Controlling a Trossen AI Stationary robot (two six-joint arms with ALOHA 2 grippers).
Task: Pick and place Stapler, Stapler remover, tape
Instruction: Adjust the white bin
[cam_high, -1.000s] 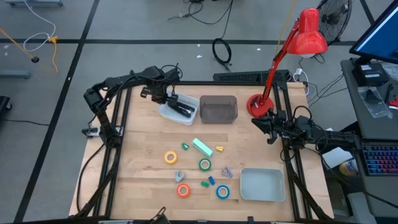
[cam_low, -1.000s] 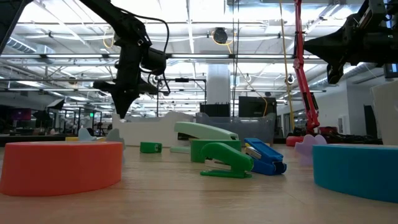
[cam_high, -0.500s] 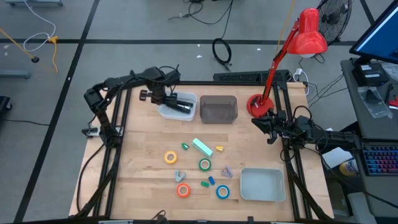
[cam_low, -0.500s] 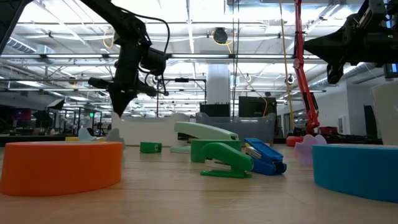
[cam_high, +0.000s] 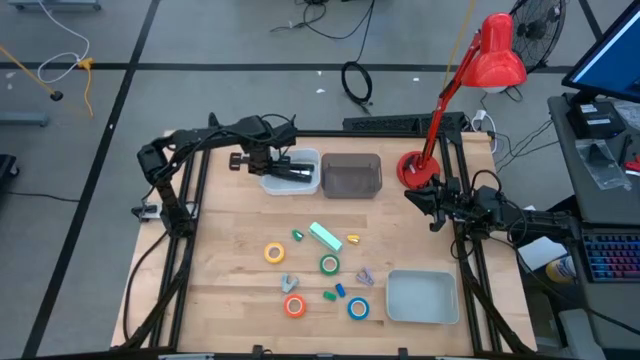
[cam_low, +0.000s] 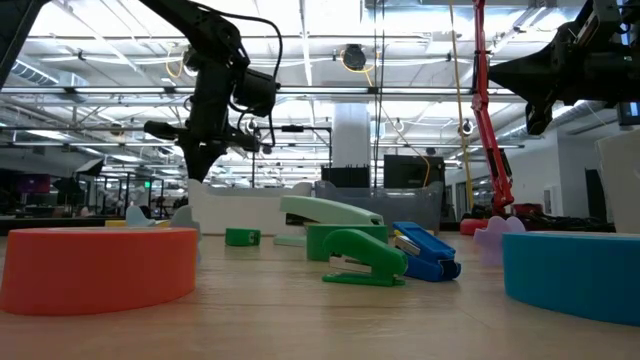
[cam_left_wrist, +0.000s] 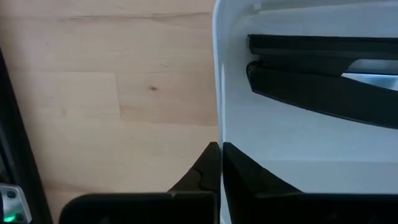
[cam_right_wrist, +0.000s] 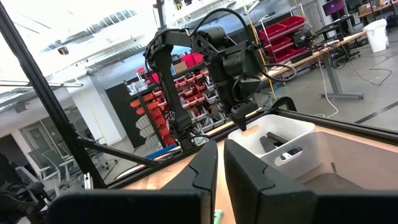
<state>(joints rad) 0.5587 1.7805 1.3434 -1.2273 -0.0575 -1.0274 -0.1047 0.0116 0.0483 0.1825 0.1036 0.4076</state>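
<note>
We find the left gripper (cam_high: 262, 160) closed and empty, now pulled back to the near rim of the white bin (cam_high: 300, 183). Beside it, inside, lies the black stapler (cam_high: 292, 172), released. That item appears placed. Well apart sit the tape rolls (cam_high: 329, 264) and green stapler (cam_high: 325, 236). The right gripper (cam_high: 432, 203) waits, closed.

left claw (cam_high: 262, 163) — closed, raised at far-left | right claw (cam_high: 418, 203) — closed, parked far-right
</note>
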